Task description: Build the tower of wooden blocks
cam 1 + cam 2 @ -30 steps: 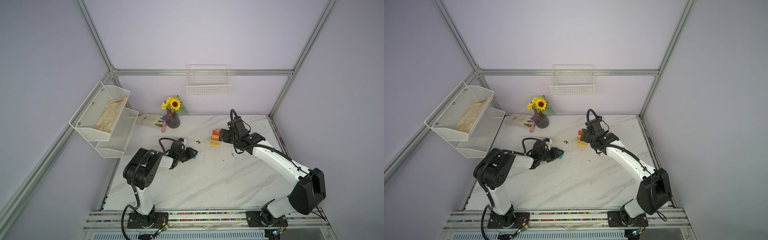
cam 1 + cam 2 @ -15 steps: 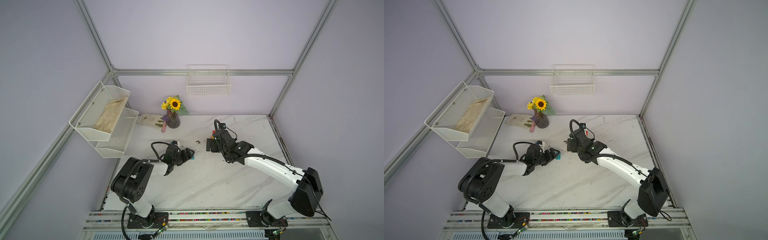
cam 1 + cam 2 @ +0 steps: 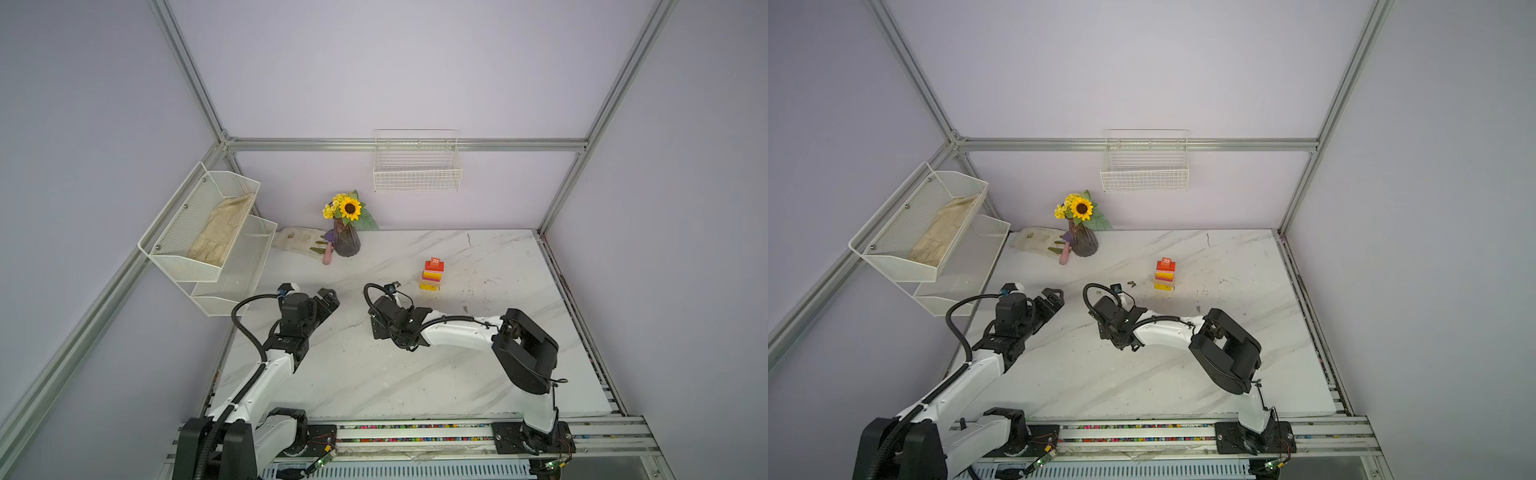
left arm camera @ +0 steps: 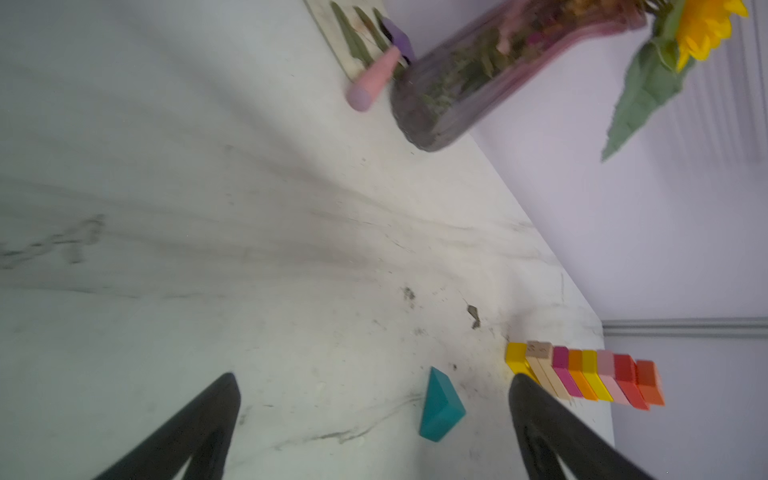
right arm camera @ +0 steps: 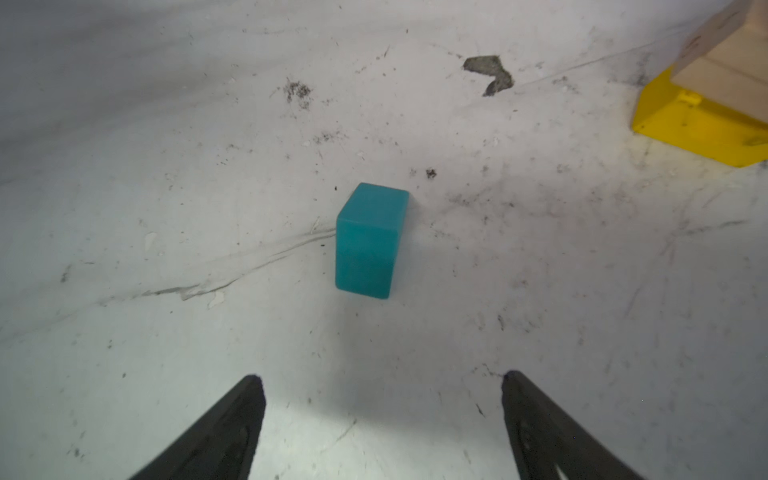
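The right claw (image 5: 381, 376), jaws wide and empty, faces the teal triangle (image 5: 368, 241) resting on the desk (image 3: 415, 374); the left claw (image 4: 374, 376), equally wide, holds nothing. Likely next: grasp the teal triangle and cap the tower (image 3: 432, 274), now topped by its orange cube (image 3: 434, 262). Bare desk surrounds both, edges distant; the vase (image 3: 345, 243) stands well apart.

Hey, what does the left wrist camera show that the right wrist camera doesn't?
Only the left wrist view: the whole tower, plus the vase with the sunflower. Only the right wrist view: the teal block close up, with just the tower's yellow base and tan slab at the edge. Both: the teal block lying free on the table, apart from the tower, ahead of open jaws.
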Robot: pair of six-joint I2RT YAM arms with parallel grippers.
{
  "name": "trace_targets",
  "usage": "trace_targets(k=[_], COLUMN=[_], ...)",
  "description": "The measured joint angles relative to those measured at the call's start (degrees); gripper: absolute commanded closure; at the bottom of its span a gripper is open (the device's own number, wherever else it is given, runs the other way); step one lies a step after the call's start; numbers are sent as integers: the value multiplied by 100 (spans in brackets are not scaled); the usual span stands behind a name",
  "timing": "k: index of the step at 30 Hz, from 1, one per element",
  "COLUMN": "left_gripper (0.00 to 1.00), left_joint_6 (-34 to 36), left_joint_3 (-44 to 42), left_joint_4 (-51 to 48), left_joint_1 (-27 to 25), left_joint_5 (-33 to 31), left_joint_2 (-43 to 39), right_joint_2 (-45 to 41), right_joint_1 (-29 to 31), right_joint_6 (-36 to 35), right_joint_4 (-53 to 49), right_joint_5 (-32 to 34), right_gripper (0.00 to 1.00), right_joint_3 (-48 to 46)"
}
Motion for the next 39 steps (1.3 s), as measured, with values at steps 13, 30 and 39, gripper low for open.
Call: trace_targets(k=[13,30,39], left_gripper=[0,0,1], left_joint_6=[354,1117,2234], left_joint_3=[-114,-114,-37], left_joint_4=[-452,577,1397], left_joint_1=[885,428,-1058], left_joint_5=[426,1644,1628], left_joint_2=[39,234,1080], right_joint_2=[824,120,-393], right_joint_1=[-442,-1008,-1421], right_joint_6=[-103,-57,-44], right_joint_4=[92,142,203], right_joint_5=[83,181,173], right_gripper=[23,27,26], right_joint_3=[691,-321,-1023])
